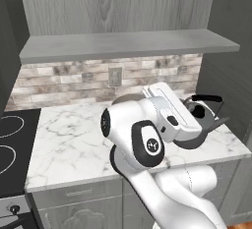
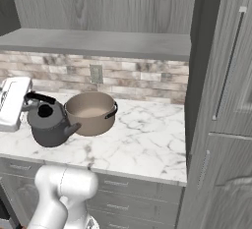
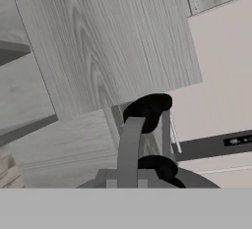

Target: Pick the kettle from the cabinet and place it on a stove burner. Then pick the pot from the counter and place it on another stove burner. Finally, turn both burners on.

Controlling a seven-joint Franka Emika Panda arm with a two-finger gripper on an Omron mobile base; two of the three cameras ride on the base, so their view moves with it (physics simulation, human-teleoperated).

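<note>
My gripper (image 2: 25,100) is shut on the arched black handle of the dark grey kettle (image 2: 47,123). The kettle (image 1: 198,125) hangs tilted, low over the white marble counter (image 2: 147,139), its spout pointing sideways along the counter. In the hand view the kettle's handle (image 3: 147,109) and lid knob sit right at my fingers. The tan pot (image 2: 91,112) stands on the counter just behind the kettle. From the left base view my arm mostly hides the pot (image 1: 129,97). The cabinet shelf (image 1: 128,43) above is bare. Two burner rings show on the black stovetop (image 1: 12,142) at far left.
A brick backsplash with an outlet (image 1: 115,76) runs behind the counter. A tall grey cabinet panel (image 2: 219,100) closes off the counter's right end. Grey drawer fronts (image 1: 78,193) sit below the counter, and a stove knob (image 1: 15,209) shows at lower left.
</note>
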